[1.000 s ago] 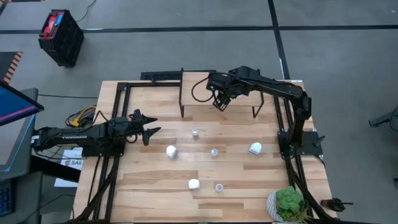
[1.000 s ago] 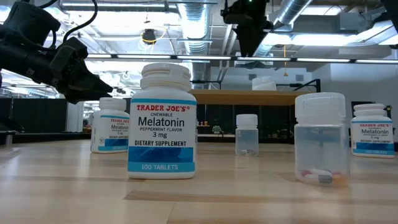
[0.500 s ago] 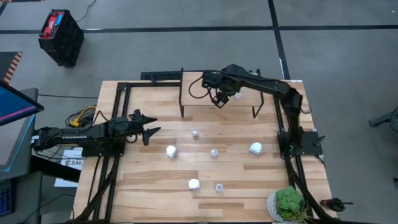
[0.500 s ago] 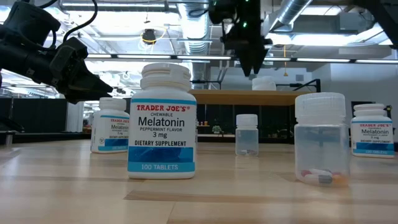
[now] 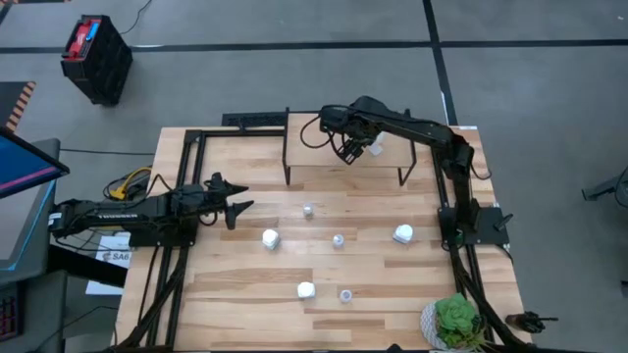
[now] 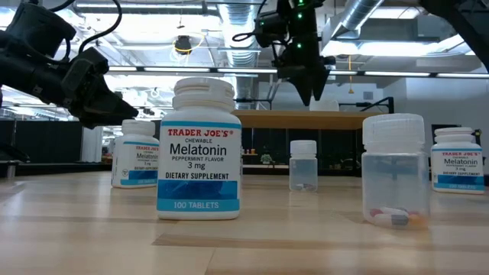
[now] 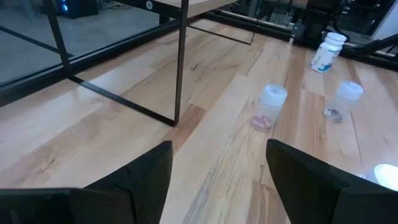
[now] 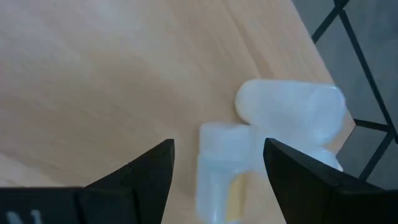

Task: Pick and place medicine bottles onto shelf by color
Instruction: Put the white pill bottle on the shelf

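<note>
My right gripper (image 5: pixel 350 153) hangs open, fingers slanting down over the shelf (image 5: pixel 324 173), a light-wood board on black legs at the table's far side. A white bottle (image 8: pixel 292 112) and a small translucent bottle (image 8: pixel 225 169) sit side by side on the shelf. The small one shows between my fingers, apart from both. On the table stand three white bottles (image 5: pixel 270 238) (image 5: pixel 403 233) (image 5: pixel 305 289) and three small translucent ones (image 5: pixel 308 210) (image 5: pixel 338 239) (image 5: pixel 345 294). My left gripper (image 5: pixel 234 204) waits open at the table's left.
A green potted plant (image 5: pixel 454 322) stands at the near right corner. Black frame rails (image 5: pixel 186 196) run along both table sides, and the right arm's base (image 5: pixel 476 224) sits at the right edge. The shelf's thin legs (image 7: pixel 180 62) stand on the table.
My right gripper has come down toward the shelf top, drifted a little toward the far edge and tipped more steeply downward. The bottles on the table have not moved.
</note>
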Available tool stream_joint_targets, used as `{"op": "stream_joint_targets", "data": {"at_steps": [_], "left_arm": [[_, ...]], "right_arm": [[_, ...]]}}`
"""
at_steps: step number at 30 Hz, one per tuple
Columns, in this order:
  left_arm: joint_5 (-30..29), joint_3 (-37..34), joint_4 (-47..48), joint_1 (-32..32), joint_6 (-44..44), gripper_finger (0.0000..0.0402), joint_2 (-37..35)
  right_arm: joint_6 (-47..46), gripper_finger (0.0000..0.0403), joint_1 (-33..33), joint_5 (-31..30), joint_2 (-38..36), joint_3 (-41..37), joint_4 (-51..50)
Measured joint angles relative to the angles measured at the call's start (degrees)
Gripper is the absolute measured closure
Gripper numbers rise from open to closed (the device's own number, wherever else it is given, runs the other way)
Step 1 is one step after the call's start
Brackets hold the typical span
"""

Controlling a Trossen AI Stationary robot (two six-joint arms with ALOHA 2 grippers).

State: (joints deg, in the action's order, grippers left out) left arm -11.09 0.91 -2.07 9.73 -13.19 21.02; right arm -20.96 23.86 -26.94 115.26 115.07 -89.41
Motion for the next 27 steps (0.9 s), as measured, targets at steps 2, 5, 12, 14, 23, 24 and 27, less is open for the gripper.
{"op": "stream_joint_targets", "data": {"at_steps": [2,5,12,14,23,24,27], "left_arm": [[-0.02,0.00,0.00,-0.01,-0.02,0.0155,0.00],[-0.02,0.00,0.00,-0.01,-0.02,0.0155,0.00],[-0.02,0.00,0.00,-0.01,-0.07,0.0155,0.00],[-0.02,0.00,0.00,0.00,-0.09,0.0155,0.00],[0.00,0.00,0.00,-0.01,-0.11,0.0155,0.00],[0.00,0.00,0.00,0.01,-0.11,0.0155,0.00],[0.02,0.00,0.00,0.00,-0.11,0.0155,0.00]], "right_arm": [[0.00,0.0132,0.54,1.80,0.00,0.00,-0.07],[0.25,0.0132,1.09,2.82,0.23,0.00,-0.04],[0.42,0.0132,1.04,3.03,0.31,-0.02,0.27],[0.49,0.0132,1.26,4.46,0.31,-0.02,0.18],[0.63,0.0132,1.85,6.03,0.31,-0.02,0.46],[0.62,0.0132,1.97,6.05,0.31,-0.02,0.40],[0.61,0.0132,2.05,7.90,0.31,-0.02,0.28]]}}
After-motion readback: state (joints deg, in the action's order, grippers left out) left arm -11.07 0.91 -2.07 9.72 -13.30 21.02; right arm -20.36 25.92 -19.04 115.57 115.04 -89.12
